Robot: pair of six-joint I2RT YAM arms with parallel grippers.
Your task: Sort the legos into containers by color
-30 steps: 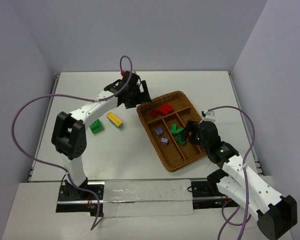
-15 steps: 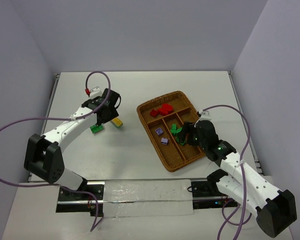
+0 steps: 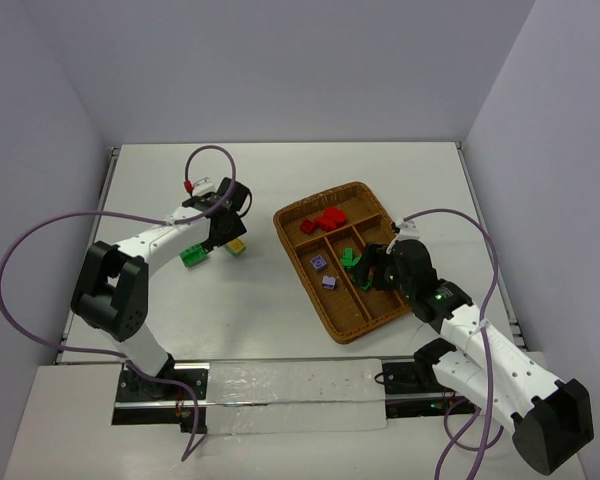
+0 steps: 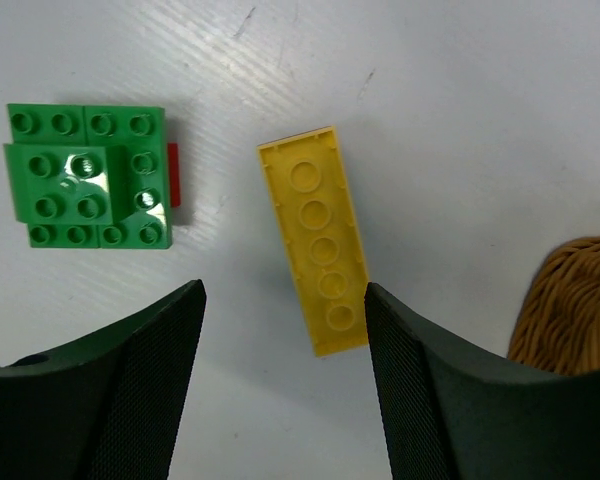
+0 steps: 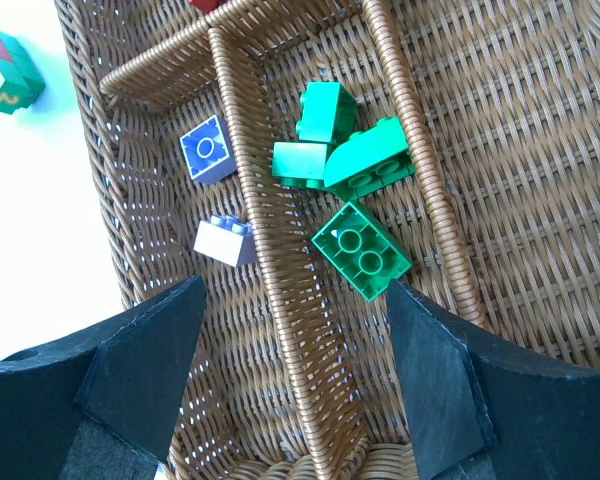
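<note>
A long yellow lego [image 4: 315,250] lies flat on the white table, its near end between the fingertips of my open left gripper [image 4: 283,290], which touches nothing. A green lego clump [image 4: 85,190] with a red piece under it lies to the left. From above, the left gripper [image 3: 223,232] hovers over the yellow lego [image 3: 237,246], beside the green clump [image 3: 192,255]. My right gripper [image 5: 295,290] hangs open and empty over the wicker tray [image 3: 346,338], straddling the divider between purple legos [image 5: 208,148] and green legos [image 5: 365,250]. Red legos [image 3: 325,218] lie in the crosswise section.
The tray's woven rim [image 4: 570,300] sits just right of the left gripper. The slot at the tray's right [image 5: 540,200] holds nothing where it shows. White walls close the table at the back and sides.
My left arm has swung left from the tray's red section to above the yellow lego, and its jaws have narrowed a little. The right arm has barely moved.
</note>
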